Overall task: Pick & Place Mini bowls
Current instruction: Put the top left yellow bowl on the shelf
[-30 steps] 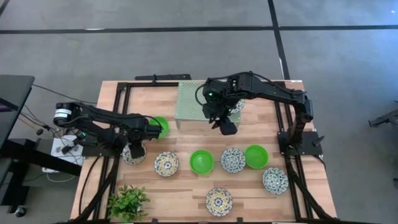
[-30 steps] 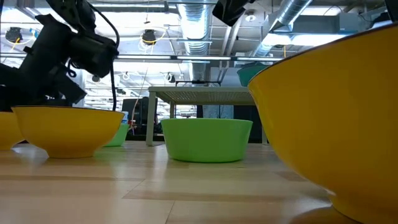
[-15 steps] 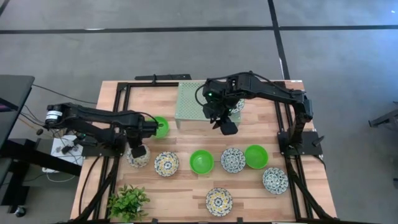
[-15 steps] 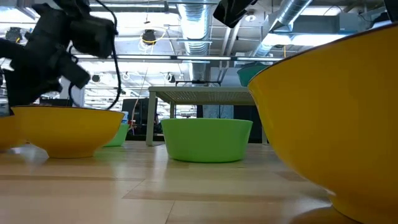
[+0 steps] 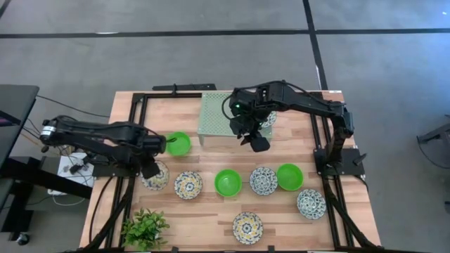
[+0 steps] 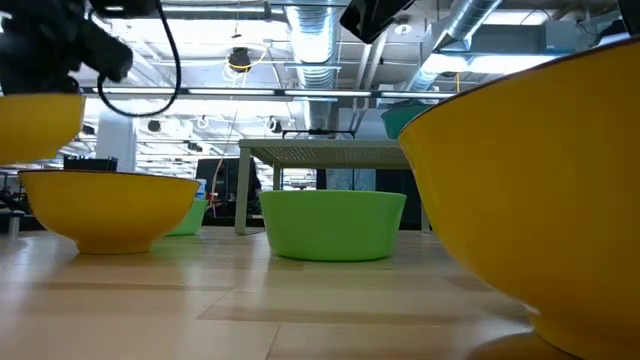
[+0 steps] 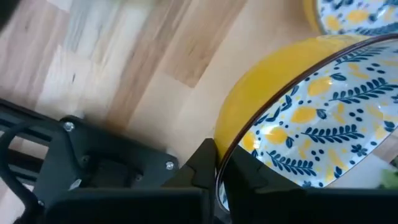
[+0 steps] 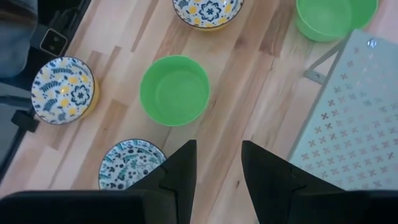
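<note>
My left gripper [image 5: 150, 171] is shut on a white bowl with a yellow-and-blue floral pattern [image 5: 159, 180] near the table's left edge. The low view shows this bowl [image 6: 35, 125] raised above the table. My right gripper [image 5: 256, 143] hangs open and empty in front of the pale green rack [image 5: 214, 116]; its fingers [image 8: 180, 168] stand apart. Three green bowls [image 5: 178, 144] [image 5: 228, 183] [image 5: 289, 176] and several floral bowls [image 5: 188, 185] [image 5: 264, 180] [image 5: 311, 204] [image 5: 247, 227] rest on their bases on the table. One more bowl [image 5: 268, 119] sits on the rack, mostly hidden by the right arm. My left gripper [image 7: 224, 177] pinches the floral bowl's rim [image 7: 229, 146], one finger [image 7: 249, 177] inside the bowl and one [image 7: 200, 165] against its yellow outer wall. The fingers come from above, pointing down. The bowl is lifted clear of the table and roughly level.
A small leafy plant [image 5: 144, 228] stands at the near left corner. Black frame rails [image 5: 133, 112] run along the table's left and right sides. Bare wood lies between the rack and the row of bowls [image 8: 249, 81].
My left gripper has come down over the floral bowl near the left edge and then risen with it. In the low view the bowl has gone from resting on the table to hanging clear above it. The right arm has kept still.
</note>
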### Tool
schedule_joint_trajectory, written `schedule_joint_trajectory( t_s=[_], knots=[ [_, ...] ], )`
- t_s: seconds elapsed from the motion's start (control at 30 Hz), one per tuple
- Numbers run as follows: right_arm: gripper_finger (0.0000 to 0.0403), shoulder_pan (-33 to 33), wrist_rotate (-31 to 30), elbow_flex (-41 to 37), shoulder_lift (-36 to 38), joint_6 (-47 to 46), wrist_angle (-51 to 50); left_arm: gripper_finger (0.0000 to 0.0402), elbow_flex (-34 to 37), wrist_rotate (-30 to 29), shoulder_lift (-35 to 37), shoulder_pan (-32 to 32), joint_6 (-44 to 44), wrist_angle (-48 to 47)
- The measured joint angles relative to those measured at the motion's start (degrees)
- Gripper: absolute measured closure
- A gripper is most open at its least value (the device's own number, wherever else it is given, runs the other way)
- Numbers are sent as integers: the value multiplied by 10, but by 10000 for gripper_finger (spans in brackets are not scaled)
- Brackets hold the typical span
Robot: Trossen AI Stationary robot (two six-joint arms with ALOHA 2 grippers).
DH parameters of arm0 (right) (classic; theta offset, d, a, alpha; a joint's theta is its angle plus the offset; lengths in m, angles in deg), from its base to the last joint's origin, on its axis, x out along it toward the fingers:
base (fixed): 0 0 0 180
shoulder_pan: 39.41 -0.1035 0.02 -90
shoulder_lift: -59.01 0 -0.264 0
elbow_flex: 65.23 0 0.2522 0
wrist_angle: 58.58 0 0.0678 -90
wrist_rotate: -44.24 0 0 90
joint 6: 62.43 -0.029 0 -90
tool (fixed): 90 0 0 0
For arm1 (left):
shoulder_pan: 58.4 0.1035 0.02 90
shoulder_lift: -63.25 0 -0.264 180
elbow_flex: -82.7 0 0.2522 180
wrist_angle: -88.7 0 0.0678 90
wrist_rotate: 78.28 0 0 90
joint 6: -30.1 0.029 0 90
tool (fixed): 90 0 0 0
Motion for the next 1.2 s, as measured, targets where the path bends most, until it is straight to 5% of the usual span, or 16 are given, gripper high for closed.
schedule_joint_trajectory(
  t_s=[0.23, 0.47, 0.67, 0.93, 1.2],
  knots=[
    [280, 6, 0, 0, 0, 4, 1, 390, -63, -58, 1, -2, -109, 29],
    [280, 13, 0, 0, 0, 3, 15, 382, -118, -112, 1, 63, -74, 163],
    [280, 17, -15, 0, 0, -43, 45, 386, -119, 14, -32, 197, -34, 275],
    [280, 16, -38, 0, 0, -109, -19, 382, -142, 147, -181, 315, 29, 381],
    [281, 12, -108, 0, 12, -136, -47, 376, -256, 183, -316, 353, 70, 383]
  ],
)
